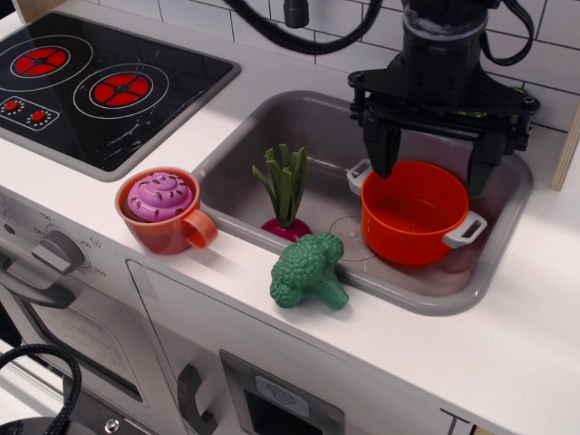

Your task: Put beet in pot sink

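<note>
The beet (285, 195), a magenta bulb with tall dark green leaves, stands upright at the near left of the grey sink (245, 172). The orange pot (412, 213) with two light grey handles sits in the sink to the right of the beet, and looks empty. My gripper (433, 172) is open above the pot's far rim, its two black fingers spread wide, one near the left handle and one at the right rim. It holds nothing and is well apart from the beet.
A green plastic broccoli (308, 270) lies on the counter at the sink's front rim. An orange mug with a purple swirl (163, 210) stands left of the sink. A black toy stove (100, 86) fills the far left. A tiled wall lies behind.
</note>
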Robot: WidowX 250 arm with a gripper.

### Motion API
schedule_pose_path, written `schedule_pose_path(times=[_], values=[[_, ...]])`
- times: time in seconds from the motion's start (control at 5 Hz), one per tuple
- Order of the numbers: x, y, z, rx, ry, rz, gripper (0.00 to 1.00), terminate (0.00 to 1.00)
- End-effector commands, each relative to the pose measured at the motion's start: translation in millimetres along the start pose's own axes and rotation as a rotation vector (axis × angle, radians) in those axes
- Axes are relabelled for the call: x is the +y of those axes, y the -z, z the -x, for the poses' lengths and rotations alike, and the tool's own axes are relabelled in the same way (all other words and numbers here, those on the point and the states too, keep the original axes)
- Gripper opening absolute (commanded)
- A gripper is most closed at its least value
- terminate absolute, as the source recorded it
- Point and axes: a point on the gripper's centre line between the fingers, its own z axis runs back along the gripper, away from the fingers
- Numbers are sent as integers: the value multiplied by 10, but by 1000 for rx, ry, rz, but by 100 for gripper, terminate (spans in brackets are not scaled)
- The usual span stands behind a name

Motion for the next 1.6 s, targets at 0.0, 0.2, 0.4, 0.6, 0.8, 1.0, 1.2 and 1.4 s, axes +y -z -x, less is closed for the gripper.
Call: schedule_pose_path(times=[0.0,0.2,0.4,0.6,0.8,1.0,1.2,1.4], values=[[0,0,0,0,0,0,100,0],[250,60,-228,-17,-39,-6,100,0],[527,91,-360,-11,-51,-21,100,0],[822,76,-445,-36,-56,-47,100,0],[1126,39,-440,-1,-53,-88,100,0],[1205,134,-369,33,-27,-92,100,0],[1161,298,-326,10,-20,-107,100,0],[1193,458,-323,-4,-14,-118,100,0]])
